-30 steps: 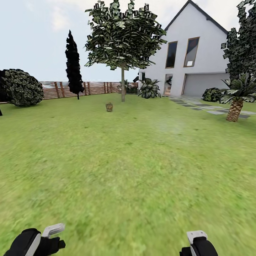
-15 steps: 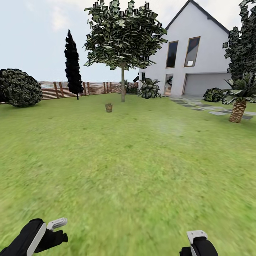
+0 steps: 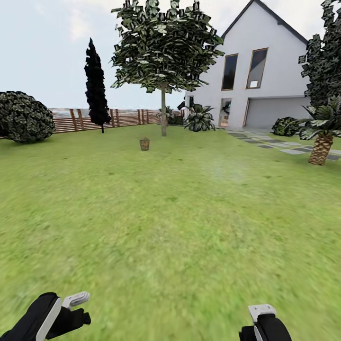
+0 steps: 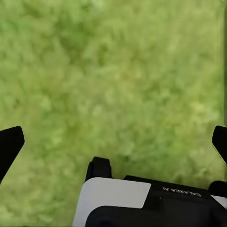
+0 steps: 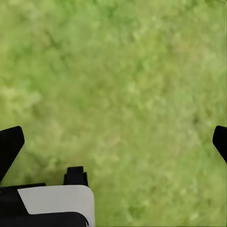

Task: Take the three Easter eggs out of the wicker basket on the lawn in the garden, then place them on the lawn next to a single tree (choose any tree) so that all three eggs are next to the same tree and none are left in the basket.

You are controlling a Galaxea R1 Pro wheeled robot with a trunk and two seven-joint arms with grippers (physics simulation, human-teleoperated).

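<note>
Grass everywhere: left tool (image 4: 113,142) hanging fingers spread over the flat green lawn (image 3: 189,227), holding nothing. Small brown wicker basket (image 3: 144,144) sitting far ahead, near the round-crowned grey-trunked tree (image 3: 163,111). Right tool (image 5: 113,142) likewise spread, empty. Risk: driving in too fast, toppling it.

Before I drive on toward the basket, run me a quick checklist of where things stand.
1. Wicker basket in sight, upright on the lawn: ok.
2. Lawn between robot and basket free of obstacles: ok.
3. Basket within arm's reach: not ok, it is far ahead.
4. Eggs inside the basket: cannot tell, too small from here.
5. Left gripper and right gripper open and empty over grass: ok.
6. Candidate tree close behind the basket: ok.
</note>
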